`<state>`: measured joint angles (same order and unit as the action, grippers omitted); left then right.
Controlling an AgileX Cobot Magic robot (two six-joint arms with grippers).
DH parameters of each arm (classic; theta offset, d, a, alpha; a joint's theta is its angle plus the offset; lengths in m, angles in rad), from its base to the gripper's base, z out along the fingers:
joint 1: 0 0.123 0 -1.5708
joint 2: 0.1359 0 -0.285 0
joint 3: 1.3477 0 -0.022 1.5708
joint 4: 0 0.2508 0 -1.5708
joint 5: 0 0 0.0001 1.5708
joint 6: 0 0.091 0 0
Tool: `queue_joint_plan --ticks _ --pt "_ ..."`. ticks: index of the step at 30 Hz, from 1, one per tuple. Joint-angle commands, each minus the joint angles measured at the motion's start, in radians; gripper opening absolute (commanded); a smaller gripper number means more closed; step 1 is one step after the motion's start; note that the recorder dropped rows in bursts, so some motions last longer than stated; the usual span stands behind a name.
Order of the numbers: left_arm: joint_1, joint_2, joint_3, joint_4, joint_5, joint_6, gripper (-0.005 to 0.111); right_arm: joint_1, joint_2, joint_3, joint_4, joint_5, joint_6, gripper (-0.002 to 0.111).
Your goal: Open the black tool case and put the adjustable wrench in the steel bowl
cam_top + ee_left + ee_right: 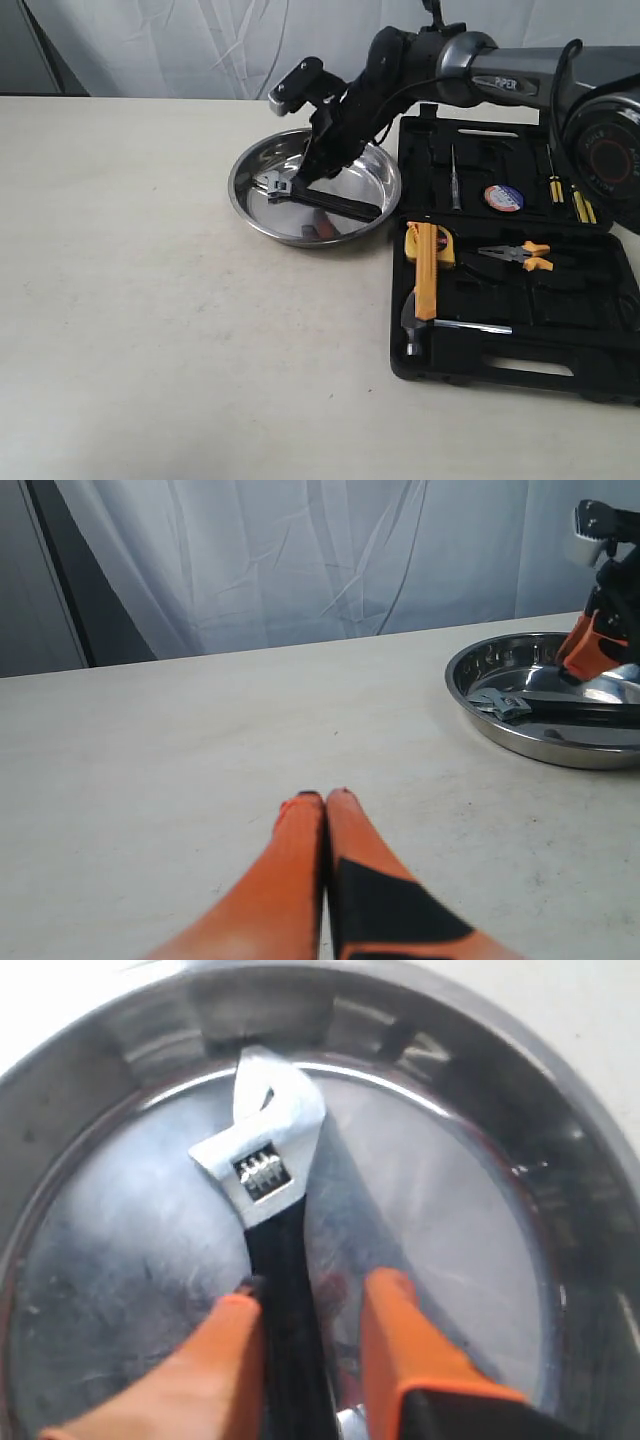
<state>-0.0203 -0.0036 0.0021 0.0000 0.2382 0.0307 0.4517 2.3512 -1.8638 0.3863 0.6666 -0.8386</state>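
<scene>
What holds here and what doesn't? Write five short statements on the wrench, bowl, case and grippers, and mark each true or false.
1. The adjustable wrench lies in the steel bowl. True.
2. The tool case is shut. False: the black tool case lies open, with tools showing.
3. The left gripper is shut, with nothing between its fingers. True.
4. The hammer is in the bowl too. False: the yellow-handled hammer sits in the case.
5. The right gripper has one finger on either side of the wrench's handle. True.
</scene>
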Motion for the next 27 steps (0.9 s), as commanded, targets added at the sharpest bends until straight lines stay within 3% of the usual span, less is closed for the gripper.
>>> queue_joint_plan --ticks 1,8,12,21,27 --pt "-0.001 0.004 -0.002 -0.005 -0.006 -0.001 0.0 -0.016 -0.099 -0.007 0.008 -0.023 0.142 0.0" --pt "-0.001 0.004 -0.002 -0.005 -0.006 -0.001 0.0 -0.088 -0.285 0.002 0.063 0.023 0.189 0.0" --pt "-0.001 0.004 -0.002 -0.005 -0.006 -0.001 0.0 -0.146 -0.421 0.143 0.118 -0.014 0.189 0.0" --pt "-0.001 0.004 -0.002 -0.005 -0.006 -0.001 0.0 -0.212 -0.923 0.924 0.325 -0.505 0.189 0.0" --pt "-0.001 0.004 -0.002 -0.005 -0.006 -0.001 0.0 -0.207 -1.298 1.315 0.505 -0.556 0.189 0.0"
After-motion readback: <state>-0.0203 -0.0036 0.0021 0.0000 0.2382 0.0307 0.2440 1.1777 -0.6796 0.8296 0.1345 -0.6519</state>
